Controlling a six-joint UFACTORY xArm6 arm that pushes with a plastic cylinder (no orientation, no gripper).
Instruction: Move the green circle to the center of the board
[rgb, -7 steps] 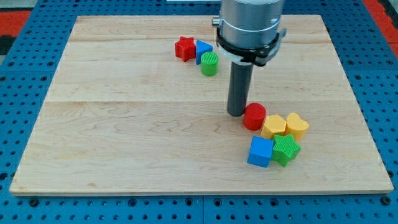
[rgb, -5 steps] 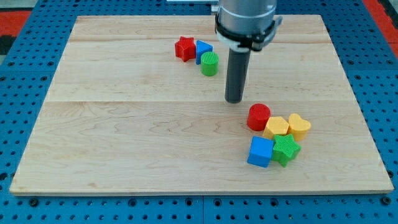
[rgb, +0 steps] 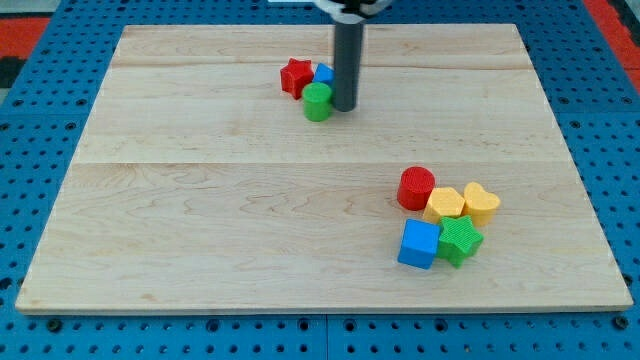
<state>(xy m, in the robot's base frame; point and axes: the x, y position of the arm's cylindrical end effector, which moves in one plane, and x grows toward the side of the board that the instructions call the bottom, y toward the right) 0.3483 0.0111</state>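
The green circle (rgb: 318, 102) sits on the wooden board (rgb: 200, 200) above the board's middle, toward the view's top. My tip (rgb: 344, 107) stands right against its right side. A red star (rgb: 296, 76) lies just up-left of the green circle. A blue block (rgb: 323, 73) lies behind it, partly hidden by the rod, its shape unclear.
A cluster lies at the view's lower right: a red cylinder (rgb: 416, 187), a yellow block (rgb: 443, 204), a yellow heart (rgb: 481, 203), a blue cube (rgb: 419, 244) and a green star (rgb: 460, 239).
My tip moved from beside the red cylinder up and left to the green circle's right side. The green circle shifted a little left. The red cylinder was nudged slightly right.
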